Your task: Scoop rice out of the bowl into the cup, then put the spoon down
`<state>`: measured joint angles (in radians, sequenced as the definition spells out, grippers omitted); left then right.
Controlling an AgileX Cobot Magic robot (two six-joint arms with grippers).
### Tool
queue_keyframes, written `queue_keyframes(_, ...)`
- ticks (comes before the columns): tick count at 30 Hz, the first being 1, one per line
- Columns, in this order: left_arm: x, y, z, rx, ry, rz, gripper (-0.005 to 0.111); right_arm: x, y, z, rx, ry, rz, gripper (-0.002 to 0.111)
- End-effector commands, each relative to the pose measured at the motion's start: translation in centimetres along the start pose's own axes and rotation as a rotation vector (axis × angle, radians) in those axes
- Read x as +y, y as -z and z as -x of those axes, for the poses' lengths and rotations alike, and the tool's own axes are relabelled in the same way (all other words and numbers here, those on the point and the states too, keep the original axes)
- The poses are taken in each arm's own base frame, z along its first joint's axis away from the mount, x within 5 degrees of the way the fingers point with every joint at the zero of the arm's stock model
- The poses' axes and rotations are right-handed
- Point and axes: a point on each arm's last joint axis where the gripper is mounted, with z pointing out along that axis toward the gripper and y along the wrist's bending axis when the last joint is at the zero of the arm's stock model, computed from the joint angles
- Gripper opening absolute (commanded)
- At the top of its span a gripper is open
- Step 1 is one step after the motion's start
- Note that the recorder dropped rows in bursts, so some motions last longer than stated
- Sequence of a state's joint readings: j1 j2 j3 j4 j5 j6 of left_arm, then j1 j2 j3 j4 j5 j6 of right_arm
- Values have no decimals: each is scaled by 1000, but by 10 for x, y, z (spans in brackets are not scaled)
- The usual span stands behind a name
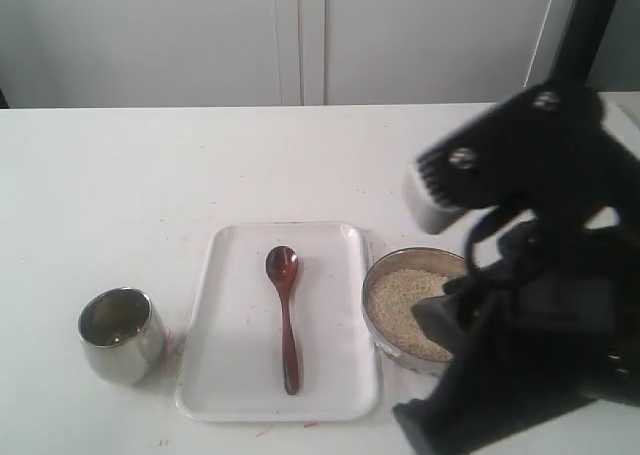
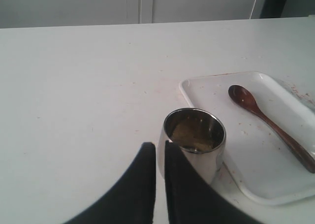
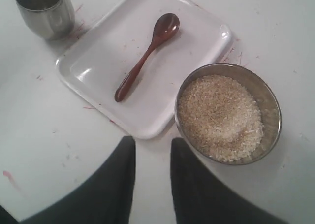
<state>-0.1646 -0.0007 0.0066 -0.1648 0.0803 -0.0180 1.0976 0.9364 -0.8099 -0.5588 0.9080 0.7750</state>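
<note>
The brown wooden spoon [image 1: 286, 315] lies lengthwise on a white tray [image 1: 240, 315], with nothing holding it. The steel bowl [image 1: 400, 258] stands right of the tray, filled with rice [image 1: 405, 305]; my right arm [image 1: 530, 305] covers its right side. The small steel cup [image 1: 120, 333] stands left of the tray. In the right wrist view my right gripper [image 3: 152, 143] is open and empty above the table, near the tray's corner and the bowl [image 3: 275, 111]. In the left wrist view my left gripper [image 2: 160, 147] is slightly open and empty, just short of the cup [image 2: 194, 140], which has some grains at its bottom.
The white table [image 1: 150, 175] runs back to white cabinet doors. A dark post [image 1: 585, 25] rises at the back right. Small reddish specks lie on the table near the cup and the tray. My left gripper does not show in the exterior view.
</note>
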Motion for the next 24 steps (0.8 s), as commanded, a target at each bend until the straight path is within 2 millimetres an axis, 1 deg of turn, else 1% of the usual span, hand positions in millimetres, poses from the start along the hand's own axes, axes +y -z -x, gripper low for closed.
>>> queue_keyframes(1,-1,0,2,-8,6,-9,14,-17,21,-13,-83,-11,26,25)
queue_keyframes(5,-1,0,2,-8,6,-9,14,-25,36,-17,-129,-52,56,25)
queue_keyframes(8,-1,0,2,-8,6,-9,14,-34,43,-15,-190,-26,5,25)
queue_keyframes(13,-1,0,2,-8,6,-9,14,-35,51,-6,-332,22,30,25)
queue_keyframes(16,-1,0,2,-8,6,-9,14,-35,55,-2,-386,40,41,25)
queue_keyframes(21,-1,0,2,-8,6,-9,14,-40,58,-6,-421,24,46,25)
queue_keyframes(24,-1,0,2,-8,6,-9,14,-43,56,-8,-507,3,63,25)
